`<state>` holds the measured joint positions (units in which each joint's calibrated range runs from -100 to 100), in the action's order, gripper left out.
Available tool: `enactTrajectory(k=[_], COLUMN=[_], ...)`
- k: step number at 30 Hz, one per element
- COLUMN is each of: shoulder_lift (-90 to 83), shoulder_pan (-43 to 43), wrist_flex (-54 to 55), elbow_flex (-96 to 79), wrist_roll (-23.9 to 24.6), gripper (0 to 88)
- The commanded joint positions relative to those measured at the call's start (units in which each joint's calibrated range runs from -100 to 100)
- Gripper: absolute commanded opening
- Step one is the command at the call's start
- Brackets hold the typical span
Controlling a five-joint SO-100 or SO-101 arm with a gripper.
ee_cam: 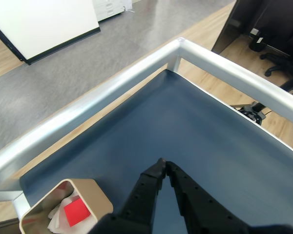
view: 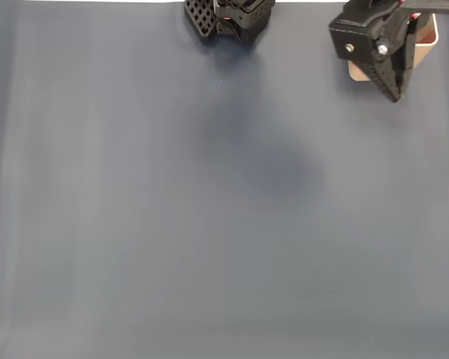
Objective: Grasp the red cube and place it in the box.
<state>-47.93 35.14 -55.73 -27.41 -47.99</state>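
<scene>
Red cube (ee_cam: 76, 212) lies on crumpled white paper inside the rounded beige box (ee_cam: 90, 189); gripper (ee_cam: 163, 167) fingertips pressed together.

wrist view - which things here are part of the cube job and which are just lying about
Part of the job:
- red cube, already inside the box
- box, at the table's corner
- gripper, jaws closed and empty

Just lying about:
- white crumpled material in the box beside the cube
- office chair on the floor beyond the table

The fixed view looks straight down on the bench (view: 172, 224); the wrist view rides close behind the jaws, facing its corner. Both share the box (view: 432, 34) (ee_cam: 95, 192).
</scene>
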Motion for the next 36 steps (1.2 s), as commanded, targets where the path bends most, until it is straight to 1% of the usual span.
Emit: enactTrajectory(k=[1, 9, 25, 36], shoulder_lift=[0.63, 2.97, 4.18, 3.14], shoulder_pan=[-3.01, -9.90, -22.54, -29.85], wrist_flex=[1.36, 2.67, 5.95, 10.38], elbow_flex=[3.07, 6.08, 5.90, -0.02], wrist_roll=[0.05, 0.68, 1.51, 2.30], gripper=[0.2, 0.2, 0.2, 0.2])
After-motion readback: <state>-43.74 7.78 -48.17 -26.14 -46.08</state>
